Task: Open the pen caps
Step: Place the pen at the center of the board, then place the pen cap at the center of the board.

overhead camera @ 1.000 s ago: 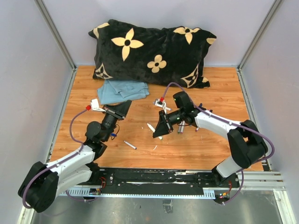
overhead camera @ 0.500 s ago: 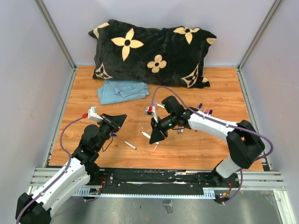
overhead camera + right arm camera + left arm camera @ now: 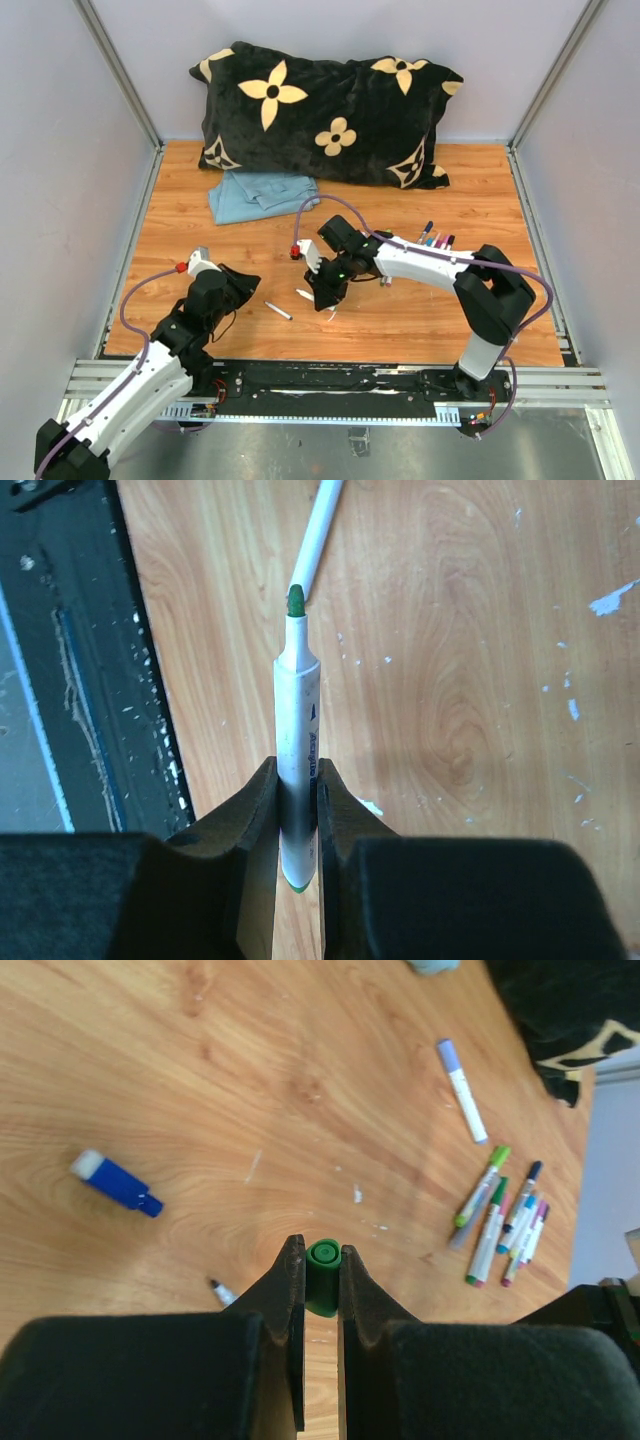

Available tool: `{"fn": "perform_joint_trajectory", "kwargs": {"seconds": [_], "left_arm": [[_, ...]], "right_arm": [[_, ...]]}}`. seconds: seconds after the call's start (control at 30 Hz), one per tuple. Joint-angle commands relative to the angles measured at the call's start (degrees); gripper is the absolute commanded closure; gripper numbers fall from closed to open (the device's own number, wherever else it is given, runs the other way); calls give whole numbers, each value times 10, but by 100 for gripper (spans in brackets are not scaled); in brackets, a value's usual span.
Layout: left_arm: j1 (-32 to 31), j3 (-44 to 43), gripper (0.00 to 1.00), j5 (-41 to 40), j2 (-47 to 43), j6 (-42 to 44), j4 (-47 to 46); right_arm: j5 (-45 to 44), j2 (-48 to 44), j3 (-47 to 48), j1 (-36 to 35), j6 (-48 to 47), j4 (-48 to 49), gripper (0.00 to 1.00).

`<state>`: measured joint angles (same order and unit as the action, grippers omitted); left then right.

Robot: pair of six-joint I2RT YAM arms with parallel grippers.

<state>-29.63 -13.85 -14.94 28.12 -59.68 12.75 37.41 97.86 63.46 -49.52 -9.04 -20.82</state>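
My left gripper [image 3: 322,1250] is shut on a small green pen cap [image 3: 323,1278], held above the wooden table. My right gripper [image 3: 297,770] is shut on a white pen [image 3: 298,710] whose green tip is bare and points toward the left arm. In the top view the left gripper [image 3: 240,284] hangs at the near left and the right gripper [image 3: 323,295] near the middle, a hand's width apart. A loose blue cap [image 3: 115,1182] lies on the wood. Several capped pens [image 3: 500,1225] lie in a cluster, and one pen with a purple cap [image 3: 462,1090] lies apart.
A black pillow with cream flowers [image 3: 330,110] fills the back of the table, with a folded blue cloth [image 3: 262,193] in front of it. An uncapped pen [image 3: 279,311] lies between the arms. Another white barrel [image 3: 320,530] lies beyond the held pen. The black base rail [image 3: 330,380] runs along the near edge.
The left arm has pulled back toward the near left with the green cap. The right arm has moved left and nearer, carrying the white pen.
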Motion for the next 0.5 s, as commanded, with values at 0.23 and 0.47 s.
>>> {"fn": "perform_joint_trajectory", "kwargs": {"seconds": [0.23,0.47], "left_arm": [[5,-28,100,-71,91,-6,20],[5,-47,100,-106,167,-16,22]], "right_arm": [[-85,108,127,-32,69,-34,99],[-101,174,178,-55,82,-56,96]]}}
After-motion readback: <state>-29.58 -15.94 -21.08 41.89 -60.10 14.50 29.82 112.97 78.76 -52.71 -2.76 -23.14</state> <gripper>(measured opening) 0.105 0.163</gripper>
